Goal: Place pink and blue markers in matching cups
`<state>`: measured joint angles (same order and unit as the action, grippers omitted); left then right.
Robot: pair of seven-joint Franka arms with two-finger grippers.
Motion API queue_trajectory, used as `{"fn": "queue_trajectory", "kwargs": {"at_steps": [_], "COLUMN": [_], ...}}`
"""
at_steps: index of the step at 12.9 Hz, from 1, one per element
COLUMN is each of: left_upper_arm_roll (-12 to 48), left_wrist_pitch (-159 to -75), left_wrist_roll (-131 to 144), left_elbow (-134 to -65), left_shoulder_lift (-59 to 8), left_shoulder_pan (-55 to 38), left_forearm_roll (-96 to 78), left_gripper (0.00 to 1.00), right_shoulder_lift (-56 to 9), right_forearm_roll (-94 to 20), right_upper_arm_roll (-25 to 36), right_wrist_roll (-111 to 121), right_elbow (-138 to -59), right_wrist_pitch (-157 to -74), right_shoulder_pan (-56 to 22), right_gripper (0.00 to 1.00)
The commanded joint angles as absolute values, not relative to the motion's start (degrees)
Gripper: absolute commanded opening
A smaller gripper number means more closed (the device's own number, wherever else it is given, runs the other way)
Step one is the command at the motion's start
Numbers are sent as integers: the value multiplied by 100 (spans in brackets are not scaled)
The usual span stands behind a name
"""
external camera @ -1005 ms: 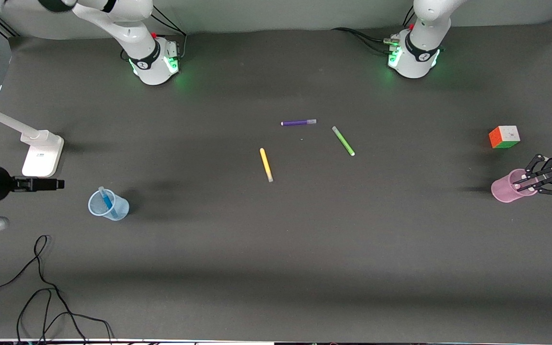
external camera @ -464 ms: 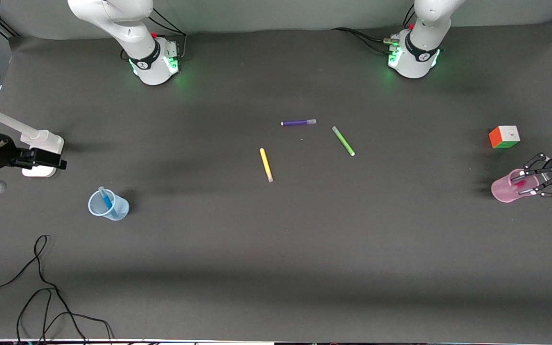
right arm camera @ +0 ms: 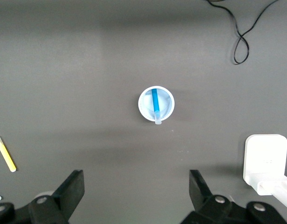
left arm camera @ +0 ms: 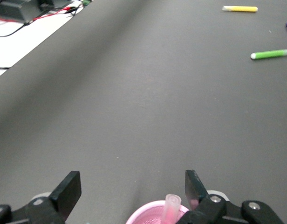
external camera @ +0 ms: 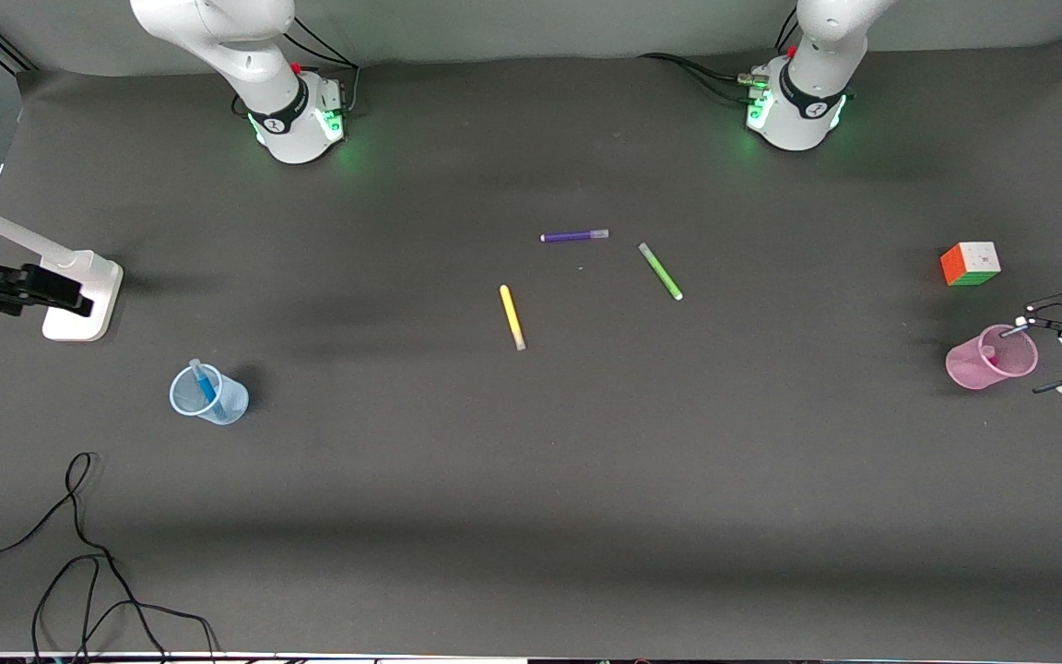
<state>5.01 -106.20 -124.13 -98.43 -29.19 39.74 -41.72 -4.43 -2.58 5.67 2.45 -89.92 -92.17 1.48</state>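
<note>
The pale blue cup [external camera: 208, 397] stands near the right arm's end of the table with the blue marker [external camera: 206, 383] leaning inside it. Both show in the right wrist view, the cup [right arm camera: 142, 105] and the marker [right arm camera: 155, 100]. My right gripper [external camera: 70, 295] is open and empty, high over the white stand. The pink cup [external camera: 973, 364] stands at the left arm's end with the pink marker [external camera: 989, 352] upright inside; its pale cap [left arm camera: 171, 205] pokes above the rim [left arm camera: 148, 215]. My left gripper [external camera: 1024, 361] is open, just above the pink cup, touching neither; its fingers [left arm camera: 69, 189] straddle the cup.
A purple pen [external camera: 574, 236], a green pen [external camera: 660, 271] and a yellow pen [external camera: 512, 316] lie mid-table. A colour cube [external camera: 970, 264] sits farther from the camera than the pink cup. A white stand [external camera: 79, 295] and a black cable [external camera: 79, 553] are at the right arm's end.
My left gripper opened, let the pink marker drop into the pink cup and drew back. My right gripper moved away from the blue cup, over the white stand.
</note>
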Motion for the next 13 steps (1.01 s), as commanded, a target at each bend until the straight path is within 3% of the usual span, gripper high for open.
{"fn": "queue_trajectory", "kwargs": {"at_steps": [1, 7, 13], "left_upper_arm_roll": [519, 519, 536], "left_wrist_pitch": [-10503, -10188, -9494], "left_wrist_roll": [-11132, -7723, -4270], "left_elbow": [-9844, -9896, -9888], "left_shoulder_lift": [-2331, -907, -212], "left_shoulder_pan": [3772, 2762, 1488], "left_forearm_roll": [-3702, -2094, -1109], "left_gripper": [99, 99, 99], "right_shoulder_lift": [-387, -220, -220], "right_forearm_roll": [-176, 79, 26], "right_upper_arm_roll": [475, 457, 492], "right_wrist_roll": [211, 167, 141], "right_elbow": [-8930, -8965, -9044], "right_wrist_pitch": [-9149, -8947, -8842], "right_shoulder_pan": [324, 54, 53], "right_gripper": [100, 100, 100]}}
